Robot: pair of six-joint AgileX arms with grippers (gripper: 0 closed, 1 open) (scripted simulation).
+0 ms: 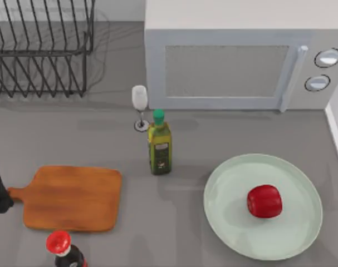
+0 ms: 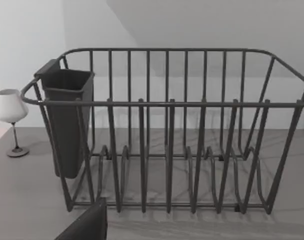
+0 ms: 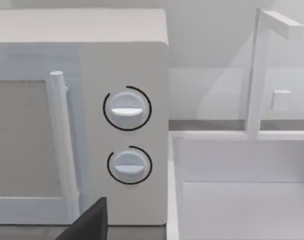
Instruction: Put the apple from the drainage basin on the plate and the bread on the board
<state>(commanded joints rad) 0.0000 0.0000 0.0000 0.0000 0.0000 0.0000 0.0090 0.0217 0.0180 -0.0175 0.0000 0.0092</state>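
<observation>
The apple lies on the plate at the desk's right; the board at left is bare. I cannot tell how my fingers stand.

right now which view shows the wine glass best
The left wrist view shows the wine glass best: seen from the side, with bowl, stem and foot distinct, standing beside the wire rack. The top view has it from above, foreshortened, between rack and microwave. The right wrist view faces the microwave's dials.
</observation>
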